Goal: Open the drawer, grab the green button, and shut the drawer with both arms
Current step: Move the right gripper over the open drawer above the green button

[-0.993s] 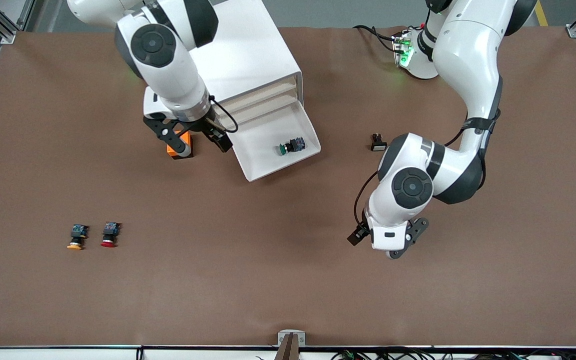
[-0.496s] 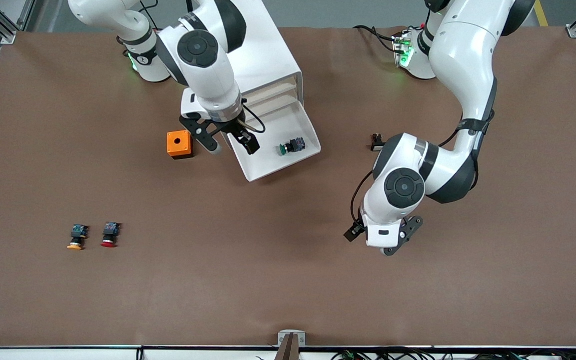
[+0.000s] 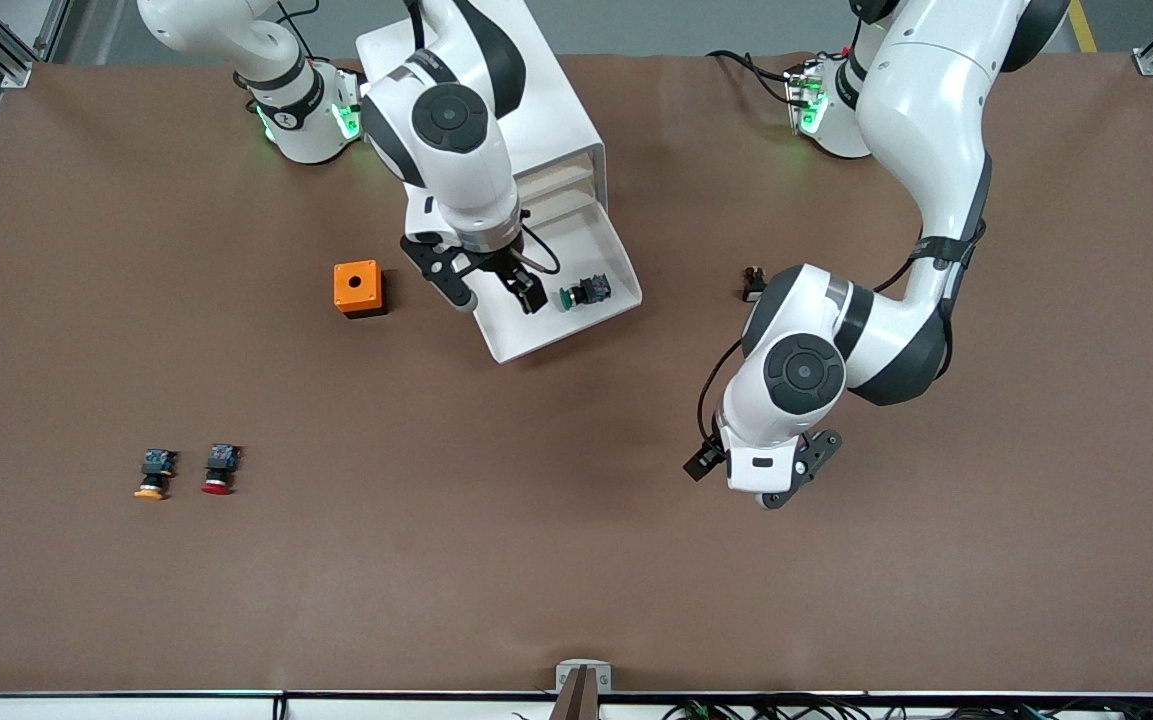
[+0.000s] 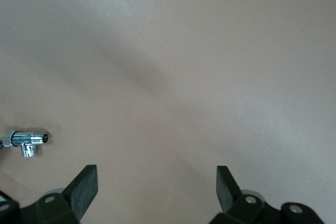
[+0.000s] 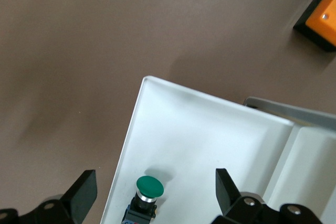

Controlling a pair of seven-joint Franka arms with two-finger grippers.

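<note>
Right gripper [image 3: 492, 290]: hangs over the open drawer [image 3: 536, 330], at the edge toward the right arm's end of the desk; jaws released, wide apart and holding nothing.
Button [image 3: 581, 293]: lies on its side on the drawer floor, green cap pointing toward the right gripper; in the right wrist view the button [image 5: 146, 196] sits between the two jaws but lower than them, touched by neither.
Drawer: white tray pulled out of the white cabinet [image 3: 526, 110], its floor bare except for the button.
Left gripper [image 3: 751, 480]: hovers over bare desk [image 3: 536, 560] well apart from the drawer; jaws released with nothing between them.
Metal fitting [image 4: 25, 141]: small chrome piece lying on the desk, off to one side of the left gripper's jaws in the left wrist view.
Orange box [image 3: 357, 288]: sits on the desk just beside the drawer, toward the right arm's end, outside the right gripper's jaws.
Orange-capped button [image 3: 153, 474] and red-capped button [image 3: 220, 469]: lie side by side on the desk, well apart from both grippers, nearer the front camera than the orange box.
Small black part [image 3: 755, 285]: rests on the desk, partly hidden by the left arm.
</note>
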